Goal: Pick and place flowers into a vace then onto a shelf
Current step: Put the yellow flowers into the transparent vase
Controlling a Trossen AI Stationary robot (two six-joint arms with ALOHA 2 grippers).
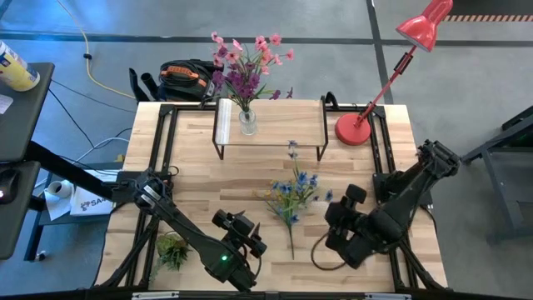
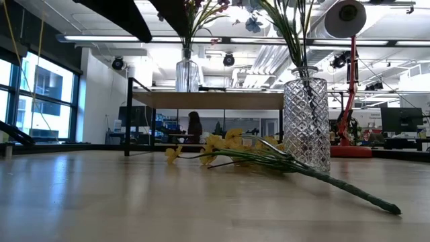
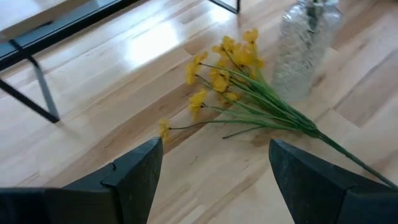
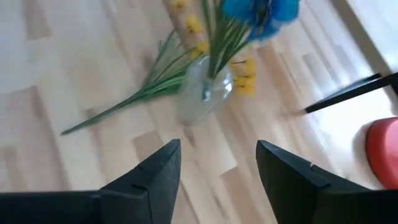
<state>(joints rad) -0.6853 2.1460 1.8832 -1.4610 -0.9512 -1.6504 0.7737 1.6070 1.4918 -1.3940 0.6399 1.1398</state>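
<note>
Near the table's (image 1: 350,158) front edge, both grippers (left (image 3: 214,180), right (image 4: 217,174)) hang open, holding nothing. Mid-table, yellow flowers (image 3: 224,68) lie beside a glass vase (image 2: 306,121) apparently holding blue ones (image 4: 261,11). Pink flowers (image 1: 246,62) stand on the shelf (image 1: 279,123) at the back edge.

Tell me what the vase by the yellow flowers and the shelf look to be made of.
The vase looks like clear cut glass or moulded plastic: see-through, with a faceted diamond pattern. The shelf has a pale wooden plank top with visible grain on thin black legs, probably painted metal. Yellow flowers lie beside the vase.
</note>
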